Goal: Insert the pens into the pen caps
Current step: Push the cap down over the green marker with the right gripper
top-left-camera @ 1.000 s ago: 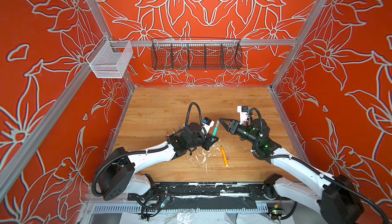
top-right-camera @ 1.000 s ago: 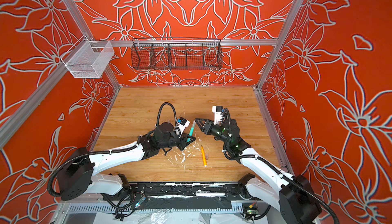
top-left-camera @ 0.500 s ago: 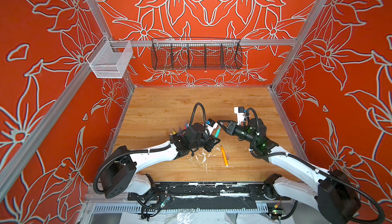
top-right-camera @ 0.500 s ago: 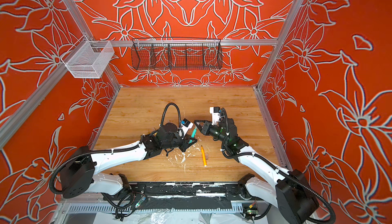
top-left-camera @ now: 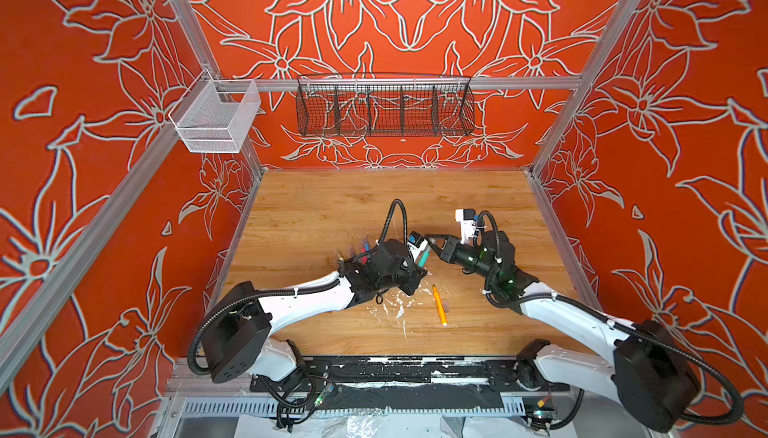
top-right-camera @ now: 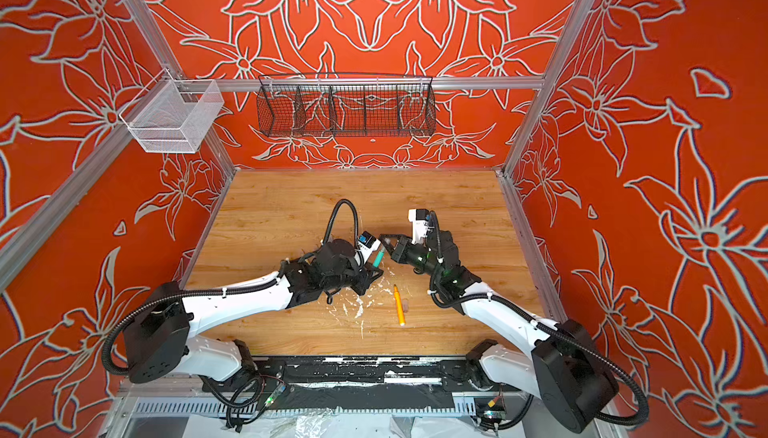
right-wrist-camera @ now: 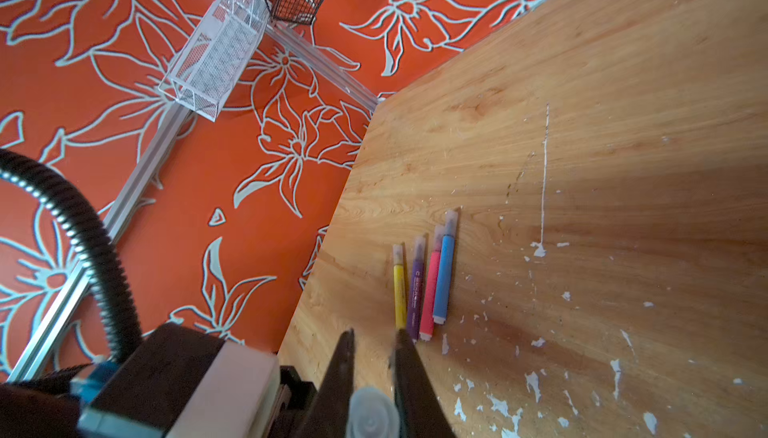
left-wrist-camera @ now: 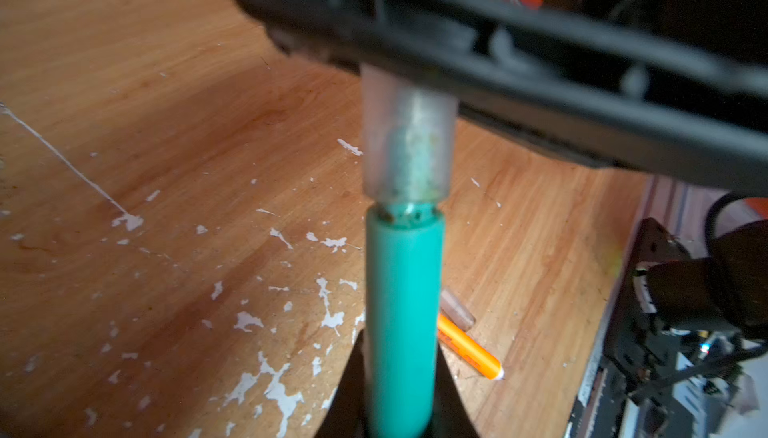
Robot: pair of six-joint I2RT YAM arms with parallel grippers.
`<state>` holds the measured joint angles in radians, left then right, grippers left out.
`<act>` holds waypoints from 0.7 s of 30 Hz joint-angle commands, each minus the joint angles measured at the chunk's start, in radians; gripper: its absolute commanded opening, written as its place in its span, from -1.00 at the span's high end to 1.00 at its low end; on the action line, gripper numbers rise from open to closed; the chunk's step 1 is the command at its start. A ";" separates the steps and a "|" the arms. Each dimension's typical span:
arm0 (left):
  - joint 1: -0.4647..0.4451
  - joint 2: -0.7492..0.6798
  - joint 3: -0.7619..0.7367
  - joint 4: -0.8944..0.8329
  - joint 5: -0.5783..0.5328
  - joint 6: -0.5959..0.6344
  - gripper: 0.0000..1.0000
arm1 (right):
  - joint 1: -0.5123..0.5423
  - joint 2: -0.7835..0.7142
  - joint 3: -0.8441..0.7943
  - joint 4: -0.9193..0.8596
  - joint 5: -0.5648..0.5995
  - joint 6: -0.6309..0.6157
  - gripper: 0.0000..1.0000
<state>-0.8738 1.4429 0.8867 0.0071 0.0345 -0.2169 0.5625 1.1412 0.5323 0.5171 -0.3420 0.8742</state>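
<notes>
My left gripper [left-wrist-camera: 401,373] is shut on a green pen [left-wrist-camera: 401,311], which points up toward the right arm. A translucent pen cap [left-wrist-camera: 405,141] sits over the pen's tip, its rim just short of the barrel. My right gripper [right-wrist-camera: 372,336] is shut on that cap [right-wrist-camera: 372,415]. In both top views the two grippers meet at mid-table, left gripper [top-left-camera: 419,267] and right gripper [top-left-camera: 430,243], with the green pen [top-right-camera: 377,258] between them. An orange pen [top-left-camera: 438,310] lies uncapped near the front, with a loose cap [top-left-camera: 446,304] beside it.
Yellow [right-wrist-camera: 399,286], purple [right-wrist-camera: 415,286], pink [right-wrist-camera: 430,290] and blue [right-wrist-camera: 444,274] capped pens lie side by side behind the left arm. White flecks [top-left-camera: 399,309] litter the wooden table [top-left-camera: 332,216]. A black wire basket [top-left-camera: 384,108] and a white mesh basket [top-left-camera: 216,120] hang on the walls.
My right gripper has moved left to the green pen's tip and its jaws have closed on the cap. The left arm has shifted slightly toward it.
</notes>
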 commanded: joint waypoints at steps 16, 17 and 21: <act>0.244 0.035 0.293 0.044 0.105 -0.196 1.00 | 0.175 0.142 0.041 0.062 -0.017 -0.066 1.00; 0.279 0.024 0.284 0.065 0.141 -0.219 1.00 | 0.182 0.156 0.037 0.102 -0.039 -0.056 1.00; 0.328 -0.042 0.268 0.098 0.131 -0.182 1.00 | 0.210 0.178 0.049 0.152 -0.089 -0.076 1.00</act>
<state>-0.6792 1.4746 1.0889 -0.2325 0.3042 -0.2741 0.6666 1.3144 0.6281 0.7456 -0.1127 0.8303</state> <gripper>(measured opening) 0.146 0.167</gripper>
